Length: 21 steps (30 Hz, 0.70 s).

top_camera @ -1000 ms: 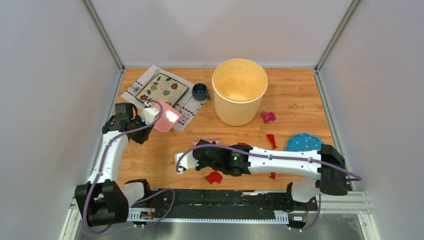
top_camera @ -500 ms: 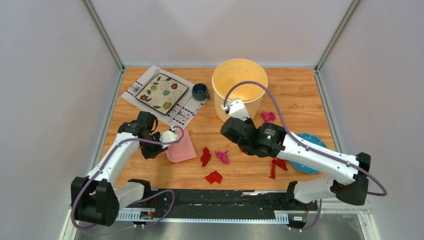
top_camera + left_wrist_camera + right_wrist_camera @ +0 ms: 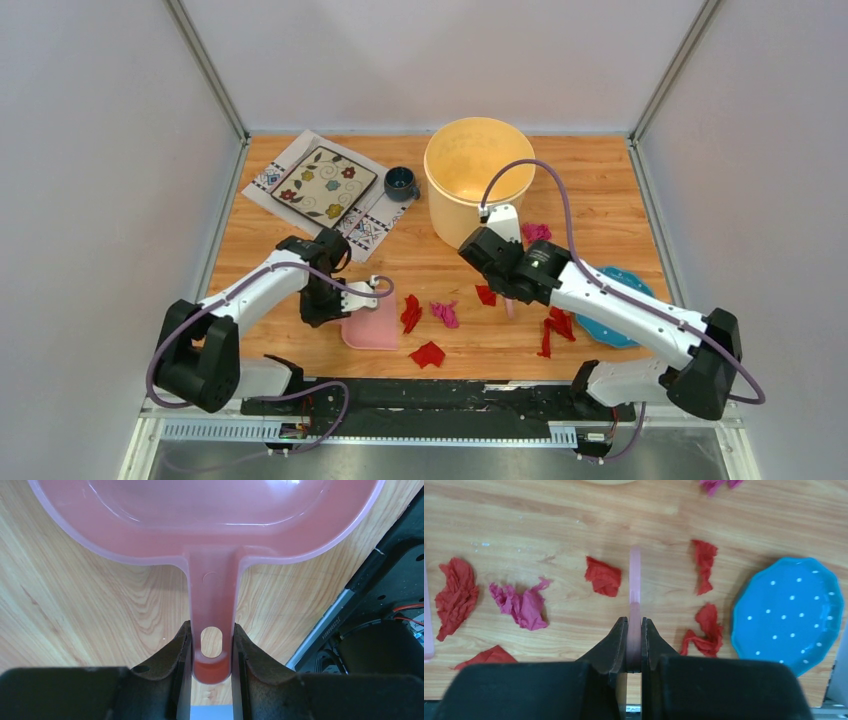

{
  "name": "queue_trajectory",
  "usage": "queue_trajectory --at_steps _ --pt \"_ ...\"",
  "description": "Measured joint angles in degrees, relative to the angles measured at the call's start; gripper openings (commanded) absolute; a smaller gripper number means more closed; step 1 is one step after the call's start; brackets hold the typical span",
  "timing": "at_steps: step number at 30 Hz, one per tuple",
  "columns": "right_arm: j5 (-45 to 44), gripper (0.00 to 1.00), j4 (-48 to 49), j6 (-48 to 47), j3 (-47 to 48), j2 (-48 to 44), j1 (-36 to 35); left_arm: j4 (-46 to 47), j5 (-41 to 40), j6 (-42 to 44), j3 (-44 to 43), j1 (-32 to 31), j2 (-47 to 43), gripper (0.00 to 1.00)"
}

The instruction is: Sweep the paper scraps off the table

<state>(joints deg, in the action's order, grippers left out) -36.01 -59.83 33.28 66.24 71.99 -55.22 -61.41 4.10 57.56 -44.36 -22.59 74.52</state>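
Observation:
Red and magenta paper scraps lie on the wood table (image 3: 600, 190): a red one (image 3: 411, 313), a magenta one (image 3: 444, 314) and a red one (image 3: 428, 354) just right of the pink dustpan (image 3: 372, 325), and others (image 3: 556, 325) near the blue plate. My left gripper (image 3: 333, 300) (image 3: 212, 650) is shut on the dustpan's handle (image 3: 212, 595), with the pan flat on the table. My right gripper (image 3: 508, 288) (image 3: 634, 630) is shut on the thin pink brush (image 3: 635, 580), which points down between a red scrap (image 3: 603, 576) and another red scrap (image 3: 705, 565). A magenta scrap (image 3: 521, 605) lies to the left.
A cream bucket (image 3: 478, 195) stands at the back centre, with a magenta scrap (image 3: 537, 233) beside it. A dark blue cup (image 3: 401, 183) and a patterned plate on a placemat (image 3: 325, 182) are at the back left. A blue dotted plate (image 3: 610, 300) (image 3: 789, 610) lies right.
My left arm has brought the dustpan from beside the placemat down to the front, left of the scraps. My right arm has swung to the right with the brush.

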Motion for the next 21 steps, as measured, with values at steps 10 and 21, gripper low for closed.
queue_trajectory --at_steps 10,21 --pt "13.2 0.00 10.3 1.9 1.8 7.5 -1.9 -0.4 4.0 -3.2 -4.2 -2.0 6.0 0.00" --pt "24.3 0.00 19.8 2.9 11.1 16.4 -7.7 1.9 8.4 -11.6 -8.0 -2.1 12.6 0.00"
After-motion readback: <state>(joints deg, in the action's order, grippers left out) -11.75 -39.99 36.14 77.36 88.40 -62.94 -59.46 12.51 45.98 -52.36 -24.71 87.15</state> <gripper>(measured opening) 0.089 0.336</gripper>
